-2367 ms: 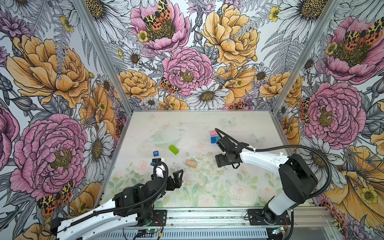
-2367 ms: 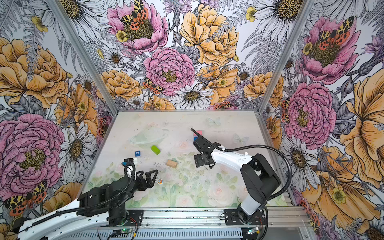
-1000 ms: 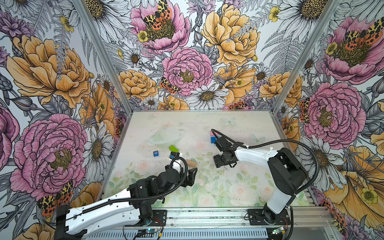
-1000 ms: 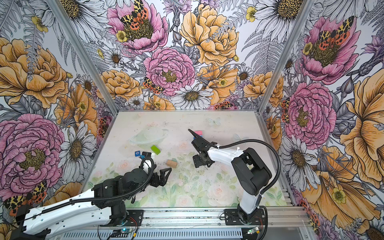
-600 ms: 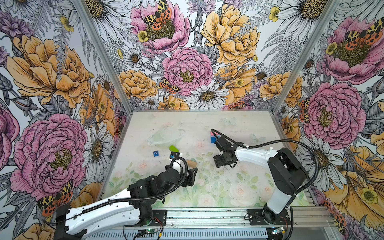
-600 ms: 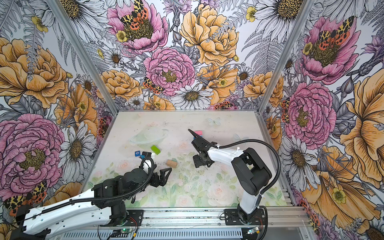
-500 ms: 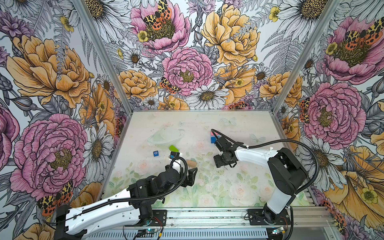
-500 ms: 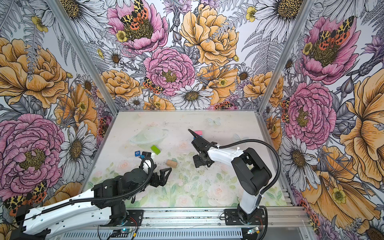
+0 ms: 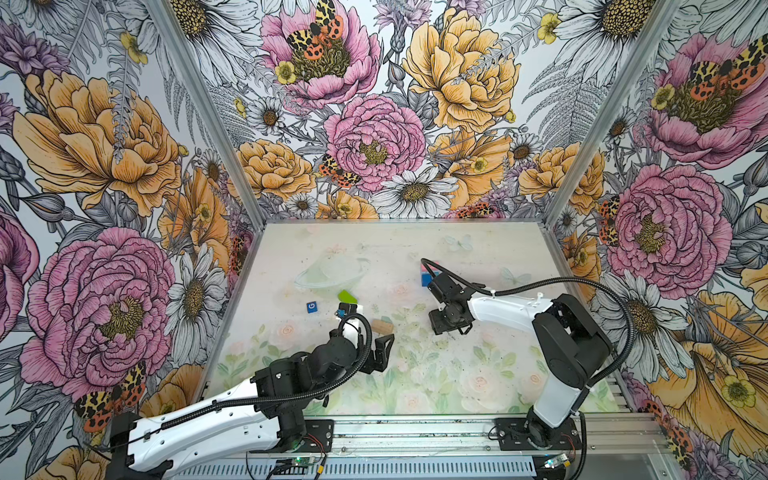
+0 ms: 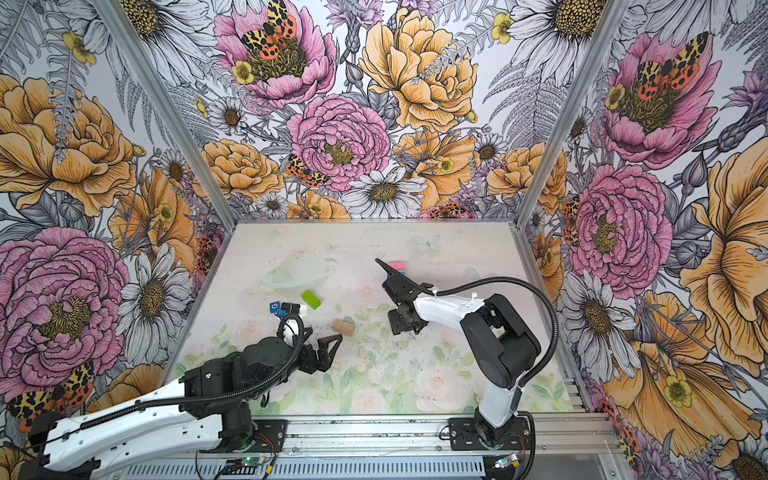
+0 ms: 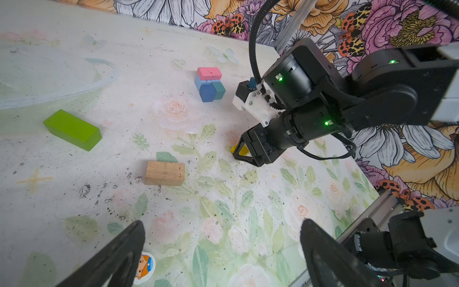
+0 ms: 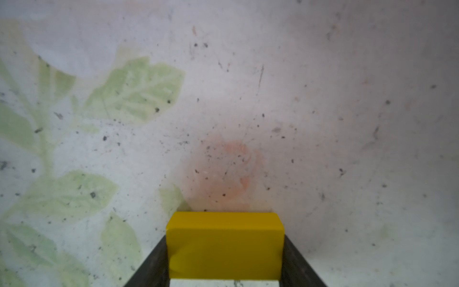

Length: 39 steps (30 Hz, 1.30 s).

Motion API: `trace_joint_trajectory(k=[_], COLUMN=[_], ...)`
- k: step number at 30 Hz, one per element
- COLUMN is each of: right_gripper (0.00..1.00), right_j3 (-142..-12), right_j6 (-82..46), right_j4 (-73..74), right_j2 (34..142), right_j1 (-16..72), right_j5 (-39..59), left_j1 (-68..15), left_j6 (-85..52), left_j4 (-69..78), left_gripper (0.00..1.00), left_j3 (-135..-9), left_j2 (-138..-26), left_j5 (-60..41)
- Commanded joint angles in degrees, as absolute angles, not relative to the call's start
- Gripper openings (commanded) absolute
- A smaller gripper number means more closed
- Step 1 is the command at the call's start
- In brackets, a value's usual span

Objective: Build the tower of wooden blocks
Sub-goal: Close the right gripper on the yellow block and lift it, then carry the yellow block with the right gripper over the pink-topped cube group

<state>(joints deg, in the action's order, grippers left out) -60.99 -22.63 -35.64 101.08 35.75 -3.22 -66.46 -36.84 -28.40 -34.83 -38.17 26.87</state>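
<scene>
Right gripper (image 11: 242, 155) is down at the table (image 9: 457, 374), its black fingers (image 12: 295, 261) set on either side of a yellow painted wooden brick (image 12: 224, 244). In the right wrist view the brick fills the space between them, but contact on both faces cannot be confirmed from here; I would call it closing on the brick rather than firmly pinching it.

Left gripper (image 9: 380, 353) hangs low over the near left of the table with fingers (image 11: 119, 258) spread wide, nothing between them.

The tower (image 11: 210, 84) stands toward the far side, just beyond the right wrist: a pale blue, a dark blue and a teal cube at the bottom, a pink painted brick laid across the top. Loose pieces: a green painted oblong brick (image 11: 72, 129), a bare-wood brick (image 11: 164, 173) with visible grain, and a small blue lettered cube (image 9: 312, 307) at the left.

Handling judgement: the blocks are rigid, light, flat-faced and square-edged. Painted faces look smooth, so likely to slip under a weak squeeze; bare wood should offer more friction. Best hold is across the two long parallel sides, near the middle, keeping the brick level. The cubes look unevenly butted, so the stack may shift if nudged
</scene>
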Motion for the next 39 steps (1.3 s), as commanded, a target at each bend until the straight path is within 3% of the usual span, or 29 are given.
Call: trace_joint_trajectory(k=[1,18,32,39], right_gripper=[0.57,0.55,0.55,0.56], right_j3=[-63.33,-79.39,-96.96,-102.63], right_j6=[-22.54,-26.22,-27.50,-27.44], right_j4=[-36.59,-42.34,-46.62,-47.84], right_j2=[101.12,104.69,117.84,122.28], right_j1=[35.51,34.70,30.99,29.44], right_j5=[-4.91,-9.50,-9.07,-7.91], left_j1=[-65.81,-61.36,-43.15,-38.66], left_j6=[-35.25,-32.10,-23.02,-21.37], left_j4=[-27.53,-27.51,-23.64,-21.47], left_gripper=[0.99,0.99,0.99,0.99], left_j3=[-35.16,-35.67,-44.15,-45.83], left_j2=[-37.19,-36.55,-47.65,-53.11], left_j5=[25.93,23.73,5.11,0.11])
